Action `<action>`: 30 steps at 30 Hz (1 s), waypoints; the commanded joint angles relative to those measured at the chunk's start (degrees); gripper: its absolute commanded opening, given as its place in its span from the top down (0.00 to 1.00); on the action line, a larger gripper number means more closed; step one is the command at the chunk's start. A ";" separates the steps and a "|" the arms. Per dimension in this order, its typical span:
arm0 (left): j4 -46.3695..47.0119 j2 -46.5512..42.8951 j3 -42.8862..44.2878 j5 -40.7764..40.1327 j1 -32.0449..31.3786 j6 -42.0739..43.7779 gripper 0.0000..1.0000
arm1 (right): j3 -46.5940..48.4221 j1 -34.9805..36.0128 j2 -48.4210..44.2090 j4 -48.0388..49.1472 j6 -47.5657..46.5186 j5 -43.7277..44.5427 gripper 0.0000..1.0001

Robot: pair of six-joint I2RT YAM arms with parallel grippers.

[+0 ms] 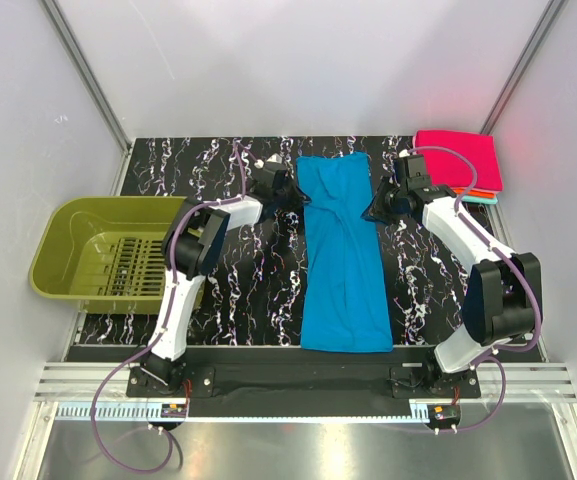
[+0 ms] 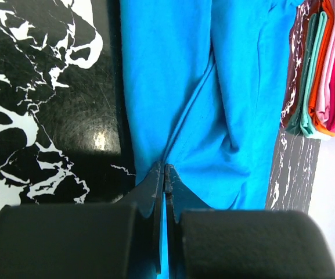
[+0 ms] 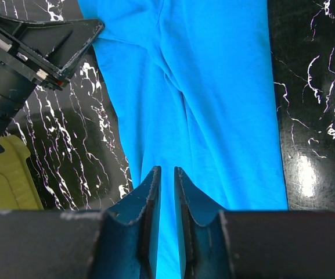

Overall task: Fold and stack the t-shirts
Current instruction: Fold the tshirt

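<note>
**Blue t-shirt [image 1: 343, 260]: keep the half-fold square**

It lies as a long strip between both tools. The left gripper [image 2: 164, 170] is pressed closed at the cloth's edge. The right gripper [image 3: 167, 171] shows a thin slit, and I cannot tell whether it grasps anything. Best to pinch both far corners level, then draw them back together so the edges stay aligned.

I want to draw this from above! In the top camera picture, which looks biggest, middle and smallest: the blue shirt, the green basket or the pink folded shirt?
Largest: the blue shirt and the green basket look about alike, too close to rank.
Smallest: the pink folded shirt.
</note>
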 commanded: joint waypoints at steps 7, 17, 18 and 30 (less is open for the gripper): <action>1.78 -4.42 -0.49 -0.60 0.18 -0.08 0.85 | -0.04 -0.38 -0.78 2.17 0.51 0.13 0.78; -7.18 -10.30 2.14 -0.25 0.18 5.80 0.65 | 0.58 -0.47 2.65 2.08 0.42 -0.21 0.73; -8.84 -11.27 2.58 -0.34 0.26 6.33 0.65 | 0.23 -0.47 2.56 2.17 0.60 -0.39 0.73; -13.61 -11.20 0.37 7.04 0.44 12.14 0.66 | 7.86 -1.87 16.23 0.50 -2.56 2.42 0.77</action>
